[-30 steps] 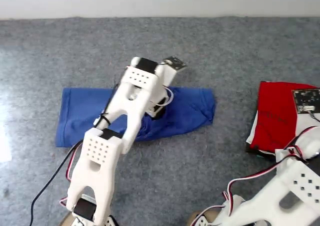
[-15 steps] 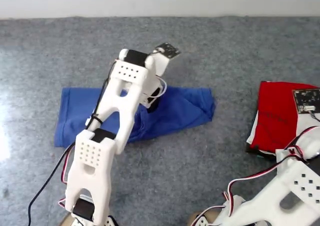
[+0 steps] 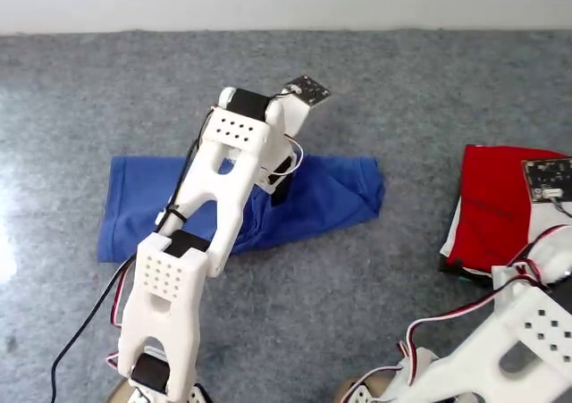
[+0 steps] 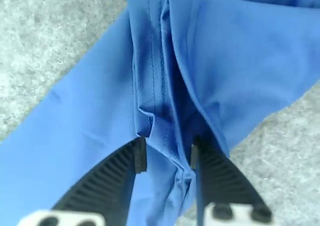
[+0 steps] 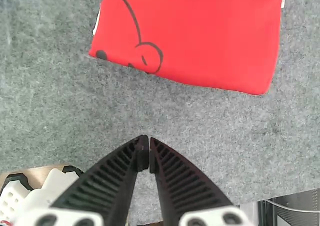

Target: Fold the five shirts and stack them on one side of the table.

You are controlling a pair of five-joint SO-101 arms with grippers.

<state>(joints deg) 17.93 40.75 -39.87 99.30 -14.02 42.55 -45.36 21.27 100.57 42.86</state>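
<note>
Black left gripper [image 4: 167, 153], jaws parted, straddles a ridge of the blue shirt [image 4: 240, 60] mid-table [image 3: 402, 90]; arm's nudged toward the far edge, cloth barely dragged (fold still pending). Right gripper [image 5: 149, 153] clenched empty by the red shirt [image 5: 200, 30], right edge.

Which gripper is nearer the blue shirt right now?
Left. The left gripper is on the blue shirt, fingers either side of a fold. The right gripper sits apart, shut, over the table by the red shirt.
</note>
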